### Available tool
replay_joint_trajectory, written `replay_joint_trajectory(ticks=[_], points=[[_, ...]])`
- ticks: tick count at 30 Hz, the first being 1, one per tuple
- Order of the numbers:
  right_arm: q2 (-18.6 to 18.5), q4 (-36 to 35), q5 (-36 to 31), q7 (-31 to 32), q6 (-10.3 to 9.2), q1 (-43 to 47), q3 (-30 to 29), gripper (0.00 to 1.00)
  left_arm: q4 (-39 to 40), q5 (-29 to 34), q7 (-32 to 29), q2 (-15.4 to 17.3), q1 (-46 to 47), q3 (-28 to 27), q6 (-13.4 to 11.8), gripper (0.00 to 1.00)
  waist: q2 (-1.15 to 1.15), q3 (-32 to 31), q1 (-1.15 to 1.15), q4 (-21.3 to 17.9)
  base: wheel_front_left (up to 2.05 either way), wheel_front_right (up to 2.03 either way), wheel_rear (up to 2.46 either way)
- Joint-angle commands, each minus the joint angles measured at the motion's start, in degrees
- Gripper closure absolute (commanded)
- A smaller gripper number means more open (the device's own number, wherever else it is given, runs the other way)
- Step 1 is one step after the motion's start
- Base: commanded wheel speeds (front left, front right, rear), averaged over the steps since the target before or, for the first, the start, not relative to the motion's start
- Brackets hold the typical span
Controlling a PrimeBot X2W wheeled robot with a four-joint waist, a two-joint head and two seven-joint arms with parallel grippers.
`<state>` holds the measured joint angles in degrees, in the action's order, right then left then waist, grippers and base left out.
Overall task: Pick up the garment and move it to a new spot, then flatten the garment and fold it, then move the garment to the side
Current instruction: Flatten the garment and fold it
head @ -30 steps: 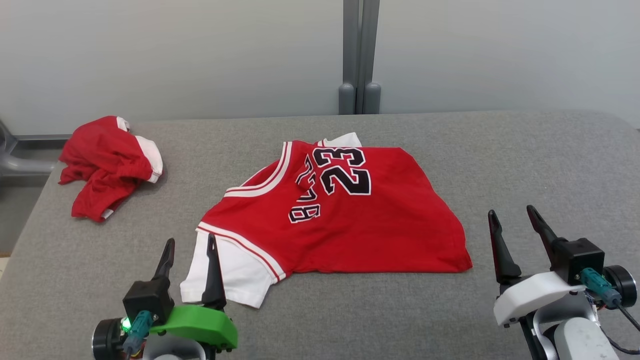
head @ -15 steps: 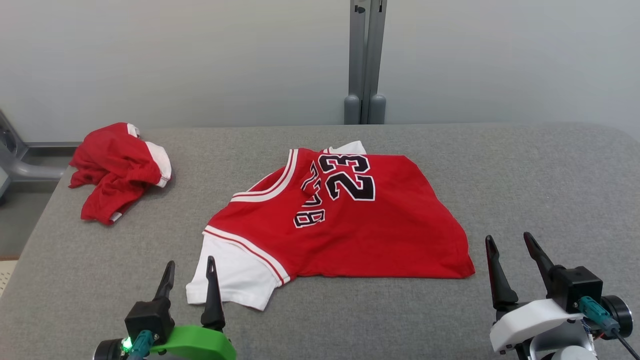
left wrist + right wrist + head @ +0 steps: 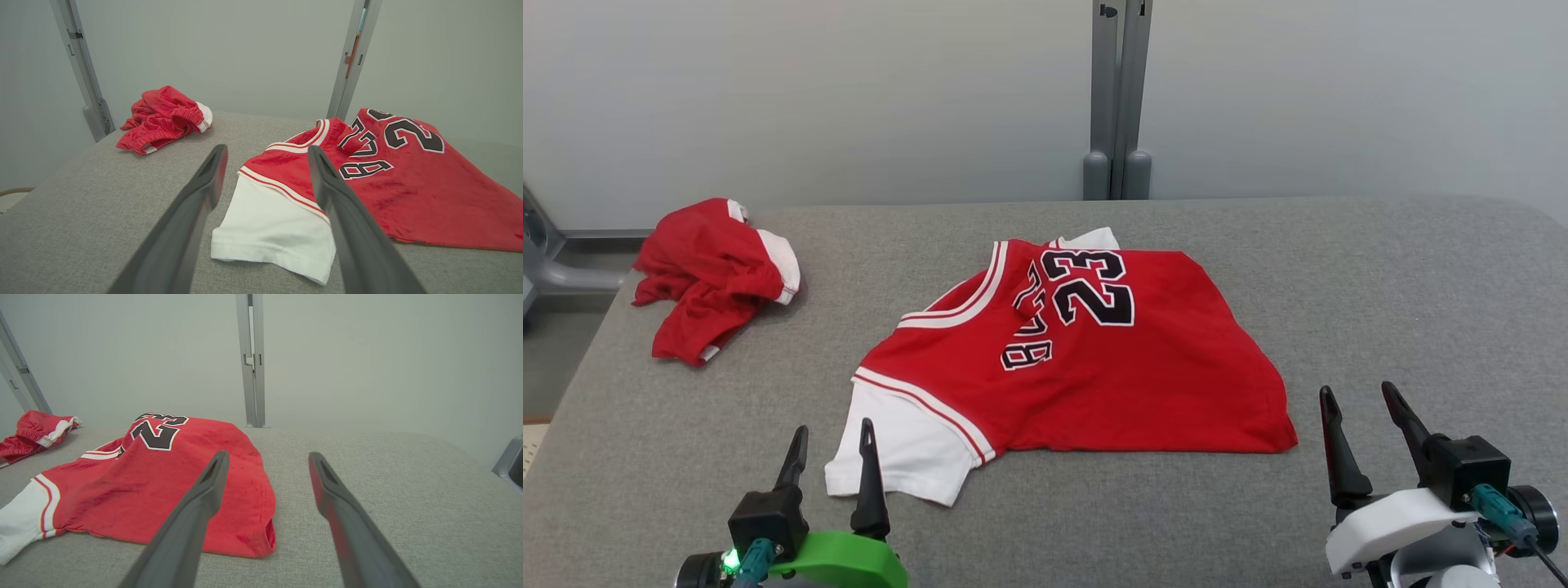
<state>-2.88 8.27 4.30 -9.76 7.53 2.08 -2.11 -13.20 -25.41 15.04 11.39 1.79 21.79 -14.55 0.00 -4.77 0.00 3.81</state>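
The red jersey (image 3: 1086, 359) is lying spread across the middle of the grey table (image 3: 1421, 286), touched by neither claw. A fold near its collar is creasing the black lettering, so the 23 is reading clearly while the word beside it is partly tucked under and hard to make out. 1 white sleeve (image 3: 907, 449) is sticking out at the near left corner, and a sliver of white is peeking from behind the far edge.

The left gripper (image 3: 835, 425) is hovering just short of that sleeve with its 2 fingers spread wide and nothing between them; its green base is being cut off by the bottom of the head view. The right gripper (image 3: 1357, 388) is standing just beyond the jersey's near right corner, equally wide apart and empty, its wrist also cropped.

A crumpled red garment (image 3: 715, 273) with white trim is sitting well apart at the far left; its shape is too bunched to identify. A grey post (image 3: 1117, 98) is rising behind the table.

The left wrist view is cutting off the jersey's right side but giving the sleeve's stitched hem. The right wrist view is cropping the sleeve and revealing the hem corner gaping slightly open.
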Motion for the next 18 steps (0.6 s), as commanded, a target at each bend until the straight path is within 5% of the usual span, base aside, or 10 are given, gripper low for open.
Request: replay_joint_trajectory(ticks=[1, 9, 18], points=[[-0.03, 0.2, 0.32, -0.24, -0.08, -0.27, -0.03, 0.0, -0.19, 0.19, 0.19, -0.14, -0.14, -0.36, 0.31, 0.0, 0.0, 0.09, 0.0, 0.01, 0.0, 0.0, 0.0], [-0.03, 0.2, 0.32, -0.24, -0.08, -0.73, -0.05, 0.0, -1.62, 0.43, -0.22, 0.05, 0.27, -0.35, 0.76, 0.0, 0.0, 1.1, 0.0, 0.1, 0.0, 0.0, 0.0], [-0.05, 0.57, 0.76, -0.42, -0.08, -1.87, 1.24, 0.0, -8.63, -5.07, -12.04, 0.87, 3.5, -1.56, 1.69, 0.0, 0.0, 3.72, 0.0, -0.72, 0.0, 0.0, 0.0]])
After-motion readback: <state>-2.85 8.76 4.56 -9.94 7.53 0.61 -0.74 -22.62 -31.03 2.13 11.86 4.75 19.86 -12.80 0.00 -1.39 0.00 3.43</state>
